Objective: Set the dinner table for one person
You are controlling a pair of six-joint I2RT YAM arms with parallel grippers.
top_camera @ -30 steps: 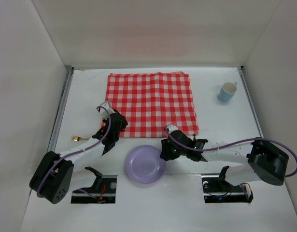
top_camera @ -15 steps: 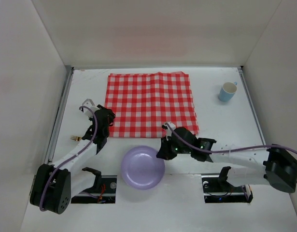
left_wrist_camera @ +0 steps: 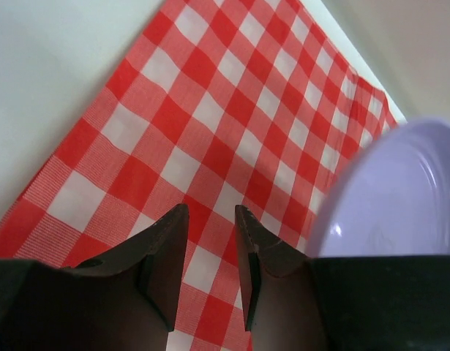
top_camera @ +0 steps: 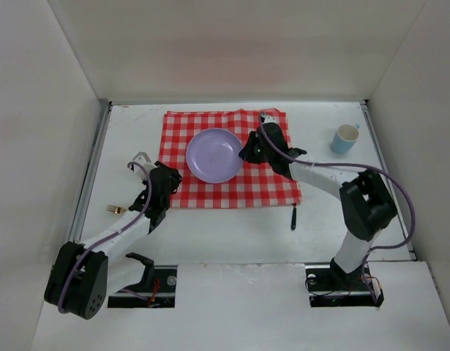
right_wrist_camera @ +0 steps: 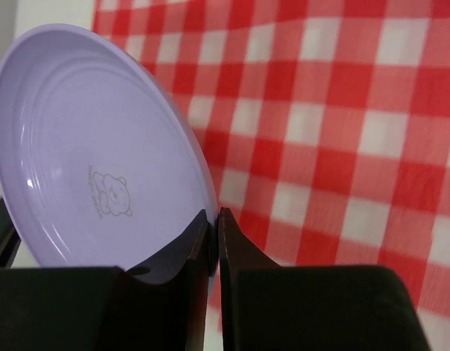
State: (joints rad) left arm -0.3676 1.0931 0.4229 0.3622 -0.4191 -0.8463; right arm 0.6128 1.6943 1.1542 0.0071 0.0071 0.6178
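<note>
Record purple plate [top_camera: 214,155] lifted off the bare near strip of the desk [top_camera: 225,241] and now over the red-checked cloth [top_camera: 268,183], rim pinched in the closed right pincer [right_wrist_camera: 214,216]. Note left pincer [left_wrist_camera: 211,212] narrowly parted, holding nothing, above the cloth's near left corner. Log dark utensil [top_camera: 293,217] newly uncovered on desk.

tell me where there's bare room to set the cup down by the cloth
Bare table runs wide between the checked cloth's near edge and the arm bases, bar a dark utensil. Also bare: the strip between cloth and cup. Crowded: the cloth's left half, where the right claw holds the plate, and its left near corner by the left claw.
</note>
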